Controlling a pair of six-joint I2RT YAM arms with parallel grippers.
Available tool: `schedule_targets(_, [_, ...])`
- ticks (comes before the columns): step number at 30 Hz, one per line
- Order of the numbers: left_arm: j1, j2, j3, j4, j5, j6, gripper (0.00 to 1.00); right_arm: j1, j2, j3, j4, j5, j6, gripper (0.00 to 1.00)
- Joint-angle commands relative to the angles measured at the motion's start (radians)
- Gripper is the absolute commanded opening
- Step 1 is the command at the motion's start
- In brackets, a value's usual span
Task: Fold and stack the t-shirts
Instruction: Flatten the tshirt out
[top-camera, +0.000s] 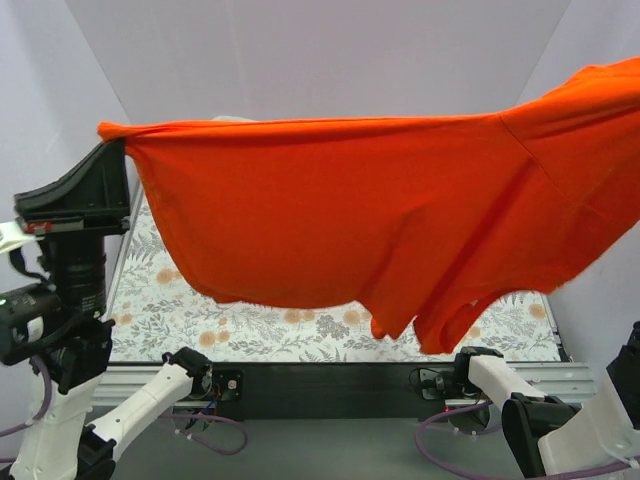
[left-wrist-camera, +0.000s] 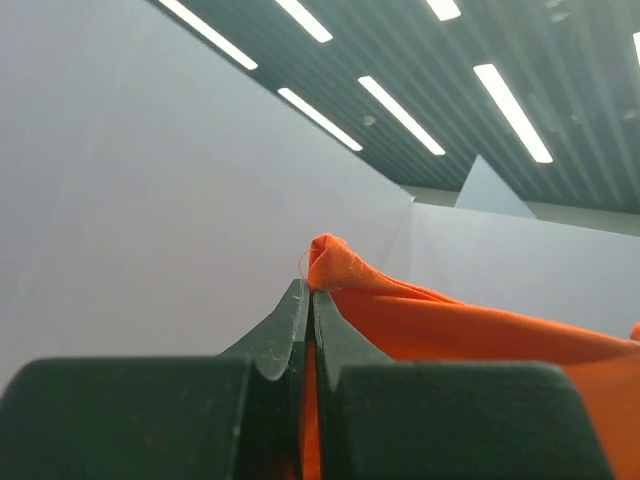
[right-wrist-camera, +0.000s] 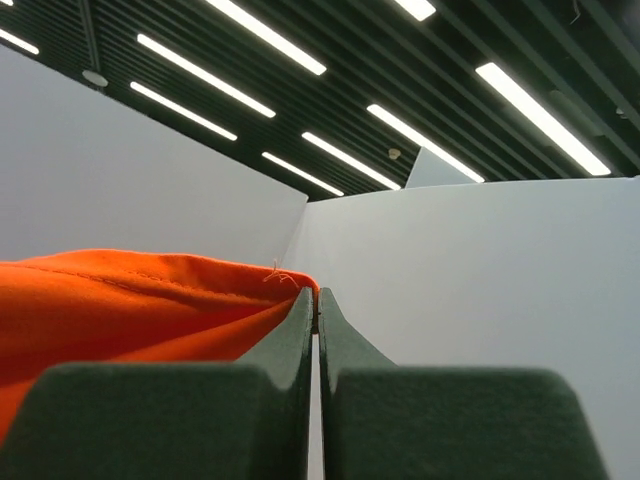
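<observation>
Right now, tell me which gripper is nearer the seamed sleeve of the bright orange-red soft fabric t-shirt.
Right. The right gripper pinches a stitched edge beyond the top view's right side, where the sleeve runs off. The left gripper clamps the far opposite corner of the orange-red t-shirt.

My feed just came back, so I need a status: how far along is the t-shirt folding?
Done: the orange-red t-shirt is picked up, with the left fingers and right fingers each shut on an edge. In hand: it hangs stretched between them above the floral tabletop. Left: lay it flat, fold it, stack it; no fold shows yet.
</observation>
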Motion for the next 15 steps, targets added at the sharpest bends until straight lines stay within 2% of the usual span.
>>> schedule_targets(1, [0.006,0.102,-0.057,-0.115,-0.148,-0.003,0.0,0.006,0.06,-0.097,0.031,0.022,-0.001,0.01])
schedule_targets(5, [0.006,0.157,-0.152,-0.167,-0.141,-0.013,0.0,0.006,0.028,-0.29,0.042,0.019,-0.006,0.01])
schedule_targets(6, [0.006,0.169,-0.173,-0.166,-0.135,-0.014,0.0,0.006,0.02,-0.363,0.042,0.005,-0.009,0.01])
schedule_targets(9, [0.006,0.188,-0.232,-0.141,-0.089,-0.02,0.0,0.006,-0.015,-0.45,0.03,-0.071,-0.006,0.01])
schedule_targets(15, [0.006,0.162,-0.23,-0.132,-0.038,-0.013,0.0,0.006,-0.078,-0.459,-0.034,-0.156,0.005,0.01])
